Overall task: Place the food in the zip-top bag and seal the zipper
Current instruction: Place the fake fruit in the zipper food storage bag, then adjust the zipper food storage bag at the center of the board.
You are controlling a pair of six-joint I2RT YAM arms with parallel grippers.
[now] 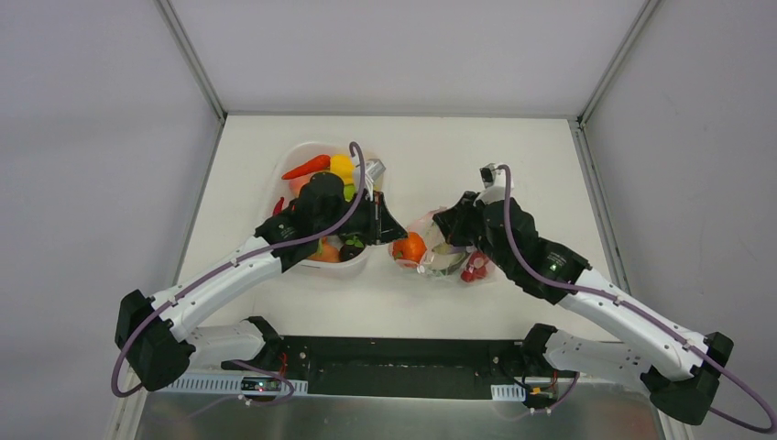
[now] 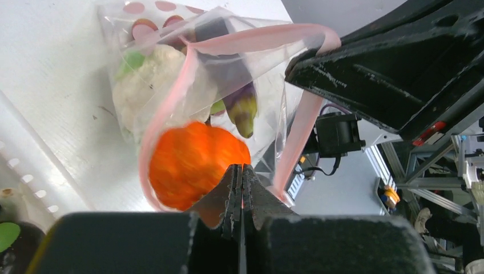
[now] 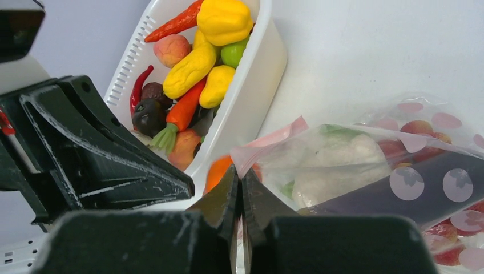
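Note:
The clear zip-top bag (image 1: 446, 259) lies right of centre on the table, its mouth open toward the left. An orange round fruit (image 2: 191, 165) sits in that mouth, ringed by the pink zipper (image 2: 257, 37). Deeper in the bag are a white cauliflower (image 2: 151, 85), a purple eggplant (image 2: 240, 97) and red pieces (image 1: 475, 268). My left gripper (image 2: 242, 169) is shut just beside the orange fruit, with nothing showing between its fingers. My right gripper (image 3: 241, 169) is shut on the bag's pink mouth edge (image 3: 274, 138), holding it up.
A white plastic tub (image 3: 251, 85) stands left of the bag, with a carrot (image 1: 307, 167), yellow pieces (image 3: 224, 20), a red chili, dark fruits and several more toy foods. The left arm reaches over this tub (image 1: 291, 152). The two grippers are close together over the bag's mouth.

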